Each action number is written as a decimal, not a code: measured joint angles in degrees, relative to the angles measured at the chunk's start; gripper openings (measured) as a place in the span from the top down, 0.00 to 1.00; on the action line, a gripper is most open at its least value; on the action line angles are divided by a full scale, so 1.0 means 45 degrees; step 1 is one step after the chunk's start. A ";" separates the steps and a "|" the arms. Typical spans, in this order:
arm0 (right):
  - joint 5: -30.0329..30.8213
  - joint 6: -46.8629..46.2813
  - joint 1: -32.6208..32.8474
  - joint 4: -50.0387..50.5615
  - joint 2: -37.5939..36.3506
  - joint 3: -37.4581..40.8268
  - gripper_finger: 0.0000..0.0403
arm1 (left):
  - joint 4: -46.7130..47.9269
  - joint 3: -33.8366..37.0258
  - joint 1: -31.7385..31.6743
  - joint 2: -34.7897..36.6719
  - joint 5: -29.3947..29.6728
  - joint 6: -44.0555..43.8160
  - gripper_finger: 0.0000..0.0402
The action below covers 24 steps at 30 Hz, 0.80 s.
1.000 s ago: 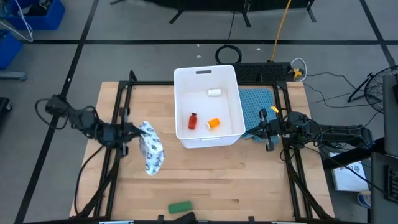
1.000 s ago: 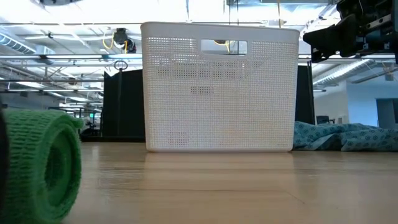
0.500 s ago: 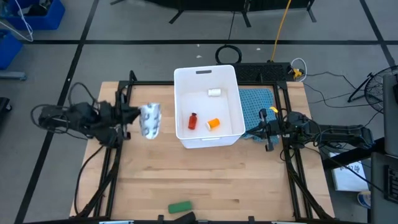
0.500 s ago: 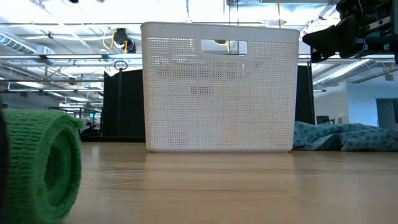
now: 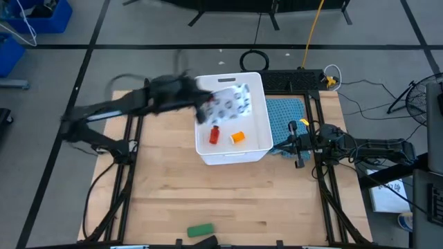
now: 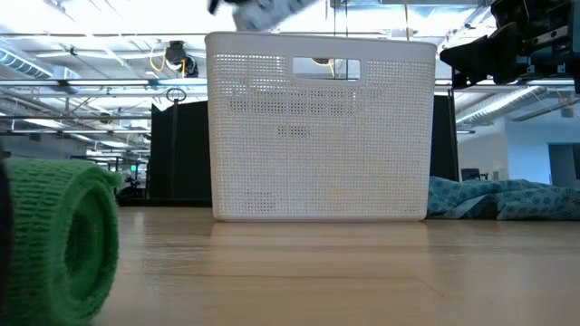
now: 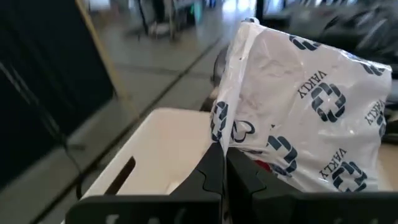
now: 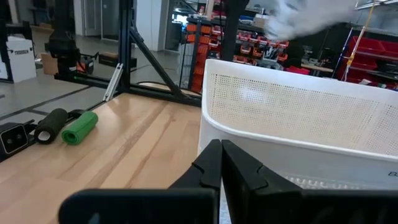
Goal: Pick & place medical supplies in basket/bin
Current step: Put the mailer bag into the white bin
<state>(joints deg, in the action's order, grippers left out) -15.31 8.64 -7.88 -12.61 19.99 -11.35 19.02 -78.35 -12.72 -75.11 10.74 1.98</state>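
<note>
Looking straight down, the left pincer (image 5: 203,105) hangs over the white tub (image 5: 208,153), its fingers pinched on the white printed pouch (image 5: 230,102), which is above the tub's far half. Inside the tub lie a small red bottle (image 5: 214,134) and an orange bottle (image 5: 237,137). The right pincer (image 5: 293,144) waits pressed together beside the tub's right wall, over the teal cloth (image 5: 287,112). A green roll (image 5: 201,229) lies well apart at the near edge of the wooden surface (image 5: 228,194).

From surface level, the pouch (image 6: 263,11) shows just above the tub's rim (image 6: 319,40), clear of it; the green roll (image 6: 56,240) fills the near left, and the teal cloth (image 6: 503,199) lies beside the tub.

The left wrist view shows the dark fingers (image 7: 211,171) closed on the pouch's (image 7: 298,112) lower edge. The pouch looks light, soft and crinkly, so a pinch at one edge probably holds it, though it will flop and swing.

The right wrist view shows its fingers (image 8: 214,165) shut and empty near the tub's mesh wall (image 8: 298,115), with the green roll (image 8: 79,127) and a dark roll (image 8: 50,124) far off.
</note>
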 joint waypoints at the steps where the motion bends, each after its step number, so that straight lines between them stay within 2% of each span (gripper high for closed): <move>1: 0.0000 0.0001 0.0000 0.0009 0.0000 0.0000 1.00 | 0.0219 -0.0516 -0.0296 -0.0715 -0.0212 -0.0141 1.00; 5: -0.0005 0.0000 0.0000 0.0181 0.0000 0.0000 1.00 | 0.0898 -0.1678 -0.1218 -0.2988 -0.0686 -0.0557 1.00; 11: -0.0007 -0.0078 0.0002 0.0598 0.0005 0.0000 1.00 | 0.1233 -0.1878 -0.1841 -0.5037 -0.0820 -0.0762 1.00; 19: -0.0005 -0.0122 0.0000 0.0892 0.0005 0.0004 1.00 | 0.2350 -0.1849 -0.1964 -0.6805 -0.0879 -0.0747 1.00; 24: 0.0000 -0.0407 0.0005 0.0877 0.0005 0.0005 1.00 | 0.2520 -0.1845 -0.2032 -0.7188 -0.1562 -0.0739 0.99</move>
<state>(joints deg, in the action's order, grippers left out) -15.31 6.81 -7.86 -8.67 20.01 -11.33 30.36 -86.66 -21.87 -107.46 3.71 -1.34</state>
